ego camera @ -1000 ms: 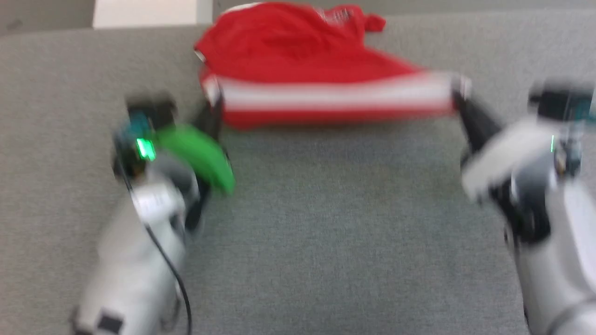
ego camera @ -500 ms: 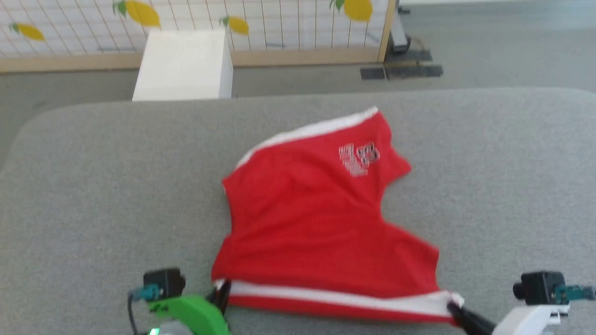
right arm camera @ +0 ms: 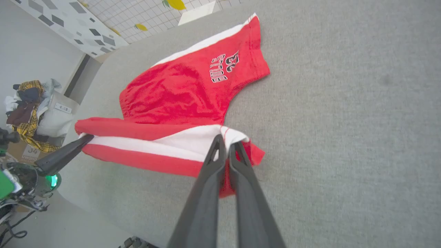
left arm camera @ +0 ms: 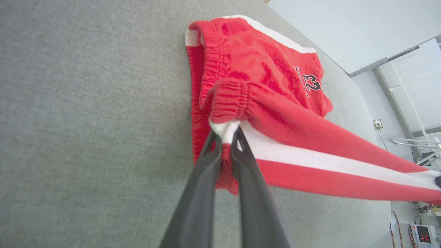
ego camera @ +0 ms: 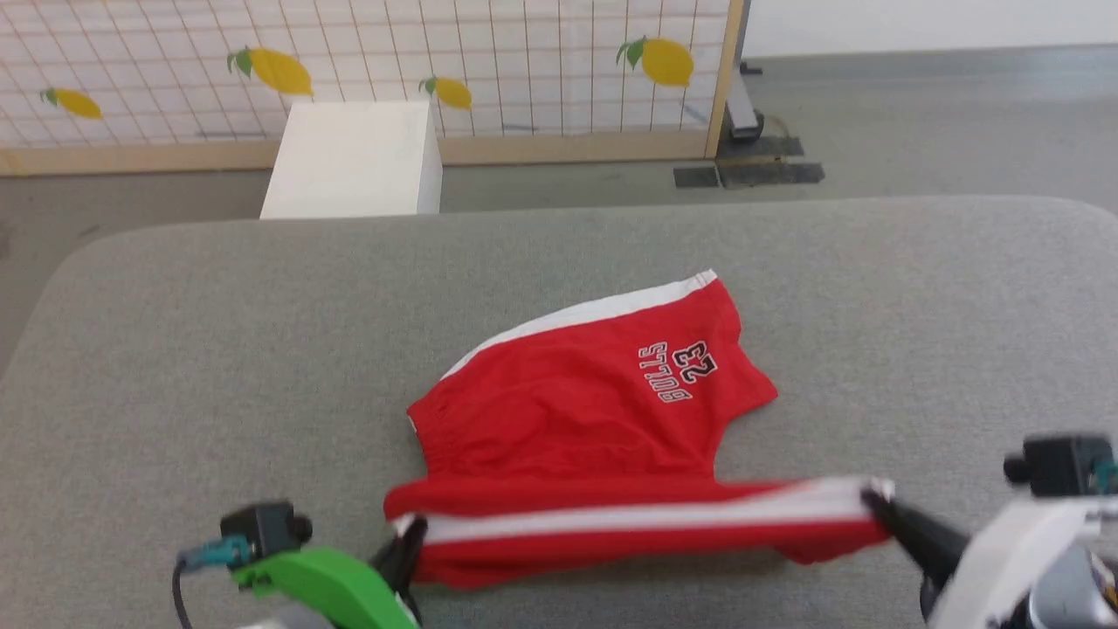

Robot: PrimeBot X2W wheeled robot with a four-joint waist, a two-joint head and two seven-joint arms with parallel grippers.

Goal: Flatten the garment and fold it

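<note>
The garment point(ego camera: 576, 411) is a small pair of red shorts with white side stripes and a "BULLS 23" print, lying on the grey table point(ego camera: 175, 349). Its near leg is lifted and stretched taut between my two grippers. My left gripper point(ego camera: 410, 533) is shut on the waistband corner point(left arm camera: 225, 129) at the white stripe's left end. At the stripe's right end, my right gripper point(ego camera: 873, 498) is shut on the hem corner point(right arm camera: 227, 137). The far leg with the print point(right arm camera: 224, 63) lies flat on the table.
A white box point(ego camera: 354, 157) stands on the floor past the table's far edge, in front of a lemon-patterned grid panel point(ego camera: 489, 61). In the right wrist view a bin of clothes point(right arm camera: 32, 106) sits off the table's left end. Bare table surface lies all around the shorts.
The head camera has tilted up, so the table's far edge and room show now. Both grippers keep their hold; the near leg stands lifted over the far leg, which has settled flat.
</note>
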